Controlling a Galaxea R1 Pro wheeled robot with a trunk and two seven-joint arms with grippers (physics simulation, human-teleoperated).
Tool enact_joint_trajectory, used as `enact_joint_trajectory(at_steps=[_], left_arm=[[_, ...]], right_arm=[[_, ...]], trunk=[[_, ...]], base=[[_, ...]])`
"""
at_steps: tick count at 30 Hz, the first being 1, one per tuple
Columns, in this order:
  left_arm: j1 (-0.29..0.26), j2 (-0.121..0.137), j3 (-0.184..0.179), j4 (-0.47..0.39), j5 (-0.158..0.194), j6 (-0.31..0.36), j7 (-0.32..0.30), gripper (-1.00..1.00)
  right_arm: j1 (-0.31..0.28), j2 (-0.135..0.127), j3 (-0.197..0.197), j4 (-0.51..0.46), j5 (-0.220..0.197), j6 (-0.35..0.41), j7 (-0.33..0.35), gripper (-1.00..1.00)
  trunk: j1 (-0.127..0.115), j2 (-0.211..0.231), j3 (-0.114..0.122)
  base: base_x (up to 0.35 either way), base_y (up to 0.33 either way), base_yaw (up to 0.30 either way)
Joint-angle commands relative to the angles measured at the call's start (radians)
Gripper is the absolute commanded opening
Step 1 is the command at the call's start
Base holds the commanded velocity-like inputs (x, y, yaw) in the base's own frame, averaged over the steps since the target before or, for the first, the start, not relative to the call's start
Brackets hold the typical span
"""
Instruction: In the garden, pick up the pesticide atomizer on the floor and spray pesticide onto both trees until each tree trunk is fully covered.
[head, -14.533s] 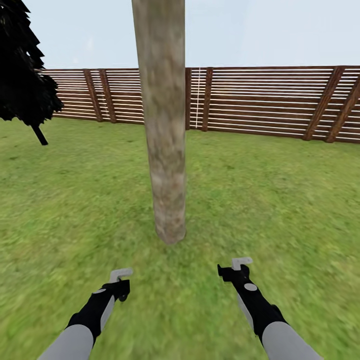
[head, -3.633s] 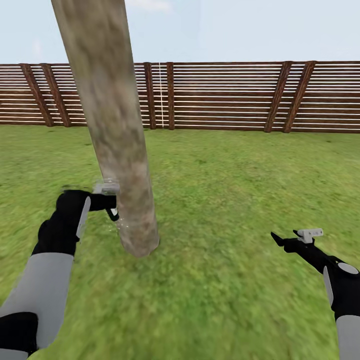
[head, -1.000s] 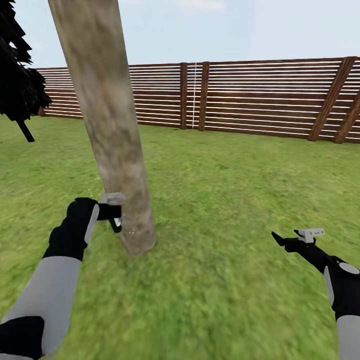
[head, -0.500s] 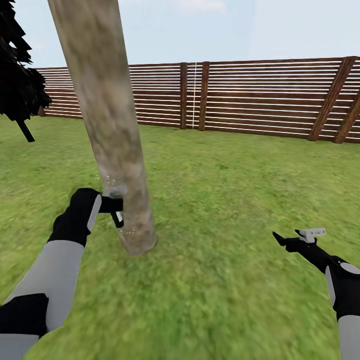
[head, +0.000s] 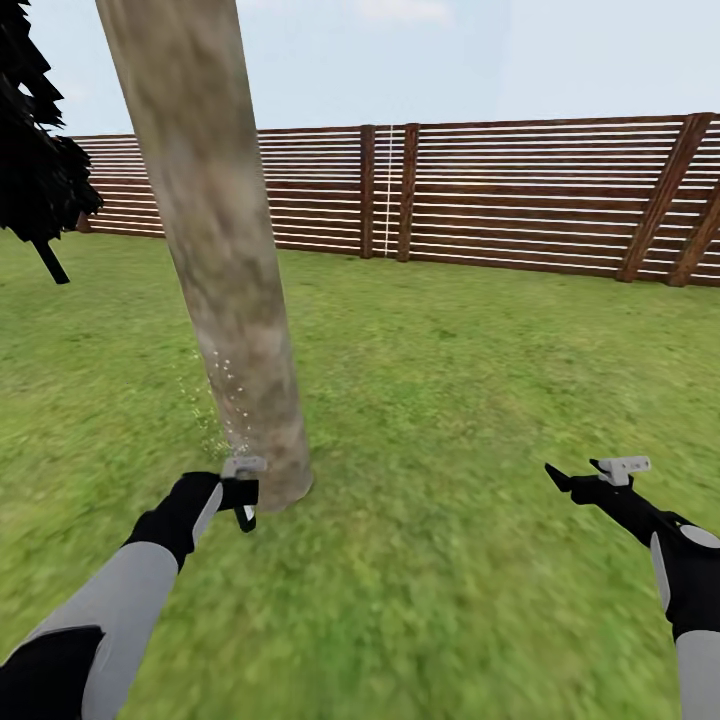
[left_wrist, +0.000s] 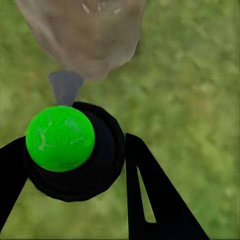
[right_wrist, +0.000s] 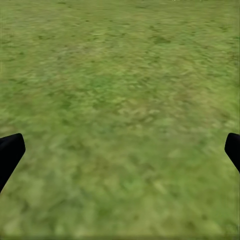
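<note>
The left tool sits low beside the foot of the tree trunk, its two black fingers clamped on either side of the pesticide atomizer, a small round black body capped by one glossy bright green dome. From that body a short grey conical nozzle points straight at the base of the trunk and ends just short of it, so the sprayer's long axis runs from the tool toward the bark. In the head view the atomizer shows as a dark speck with a whitish tip under a pale grey bracket. One loose cloud of pesticide, fine white dots, hangs against the left flank of the trunk above the tool. The trunk is one thick, smooth column, mottled tan and grey, leaning left toward its top. The right tool hangs well apart over the lawn, its two black fingers spread wide with only blurred, blotchy grass between them. Behind runs a brown fence of thin horizontal slats with slanted posts, and one dark spiky tree stands at the far left.
</note>
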Motion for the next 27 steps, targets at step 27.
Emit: enact_joint_trajectory(at_steps=[27], left_arm=[[0.033,-0.029,-0.001,0.000,0.036,-0.006,0.001,-1.00]], right_arm=[[0.000,-0.023,-0.009,0.003,0.001,-0.001,-0.001,1.00]], trunk=[[0.000,0.000,0.000]], base=[[0.070,-0.238,0.149]])
